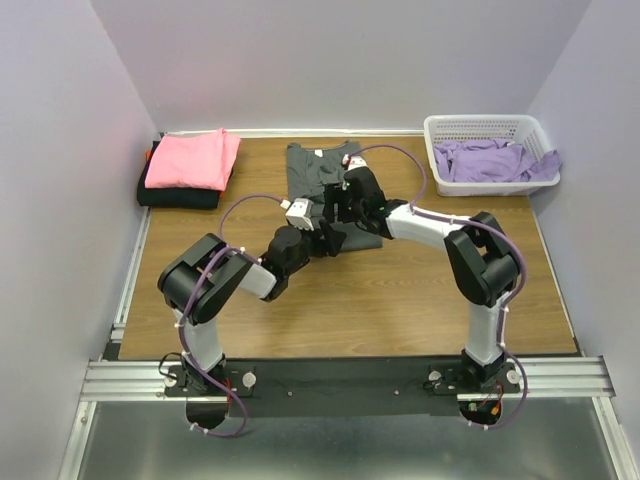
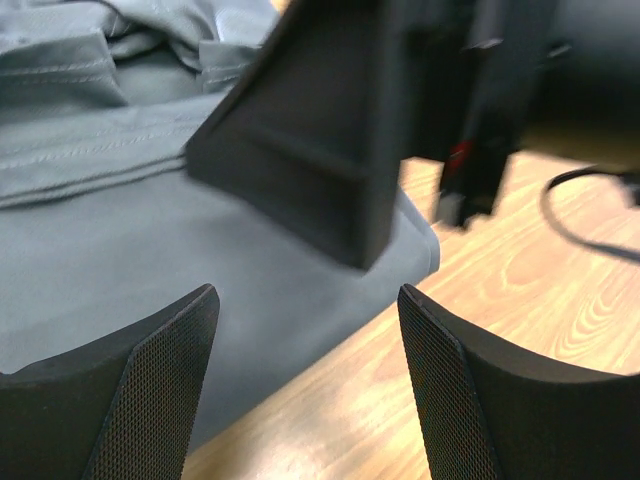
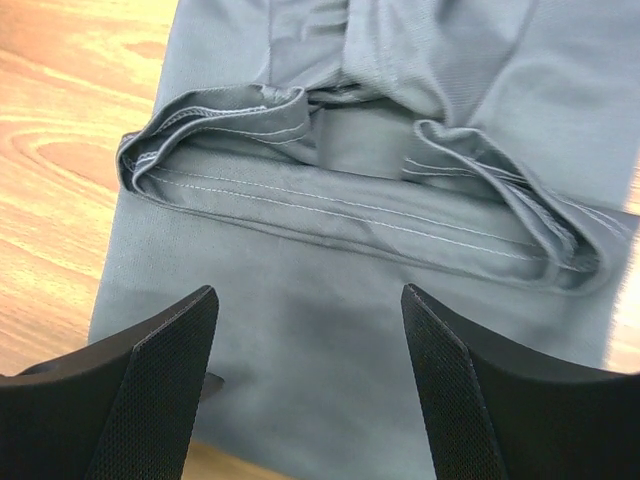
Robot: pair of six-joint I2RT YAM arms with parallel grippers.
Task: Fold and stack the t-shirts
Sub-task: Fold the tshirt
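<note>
The grey t-shirt (image 1: 312, 178) lies partly folded on the table (image 1: 400, 300), in the middle towards the back, with its long axis running away from you and the arm bases. Both claws are on it, so what matters is where each one sits. Your right claw (image 3: 308, 295) is released and holds nothing. It hangs over the body of the cloth, and the doubled hem band crosses just ahead of it, roughly parallel to the line between its two fingers. Your left claw (image 2: 305, 300) is also released and empty. It straddles the shirt's near edge: the left finger is over grey cloth and the right finger over bare wood, with the shirt's corner just ahead and to the right. The right arm's claw is close in front of it, so I judge you have little room to swing. The pink t-shirt (image 1: 190, 158) lies folded on the black t-shirt (image 1: 175, 197) at the back left corner, well apart from the grey one and on the left arm's side. The lavender t-shirts (image 1: 490, 160) are in the basket (image 1: 480, 125) at the back right. If the next move is another fold across the long axis, the left claw looks better placed to take that near edge.
</note>
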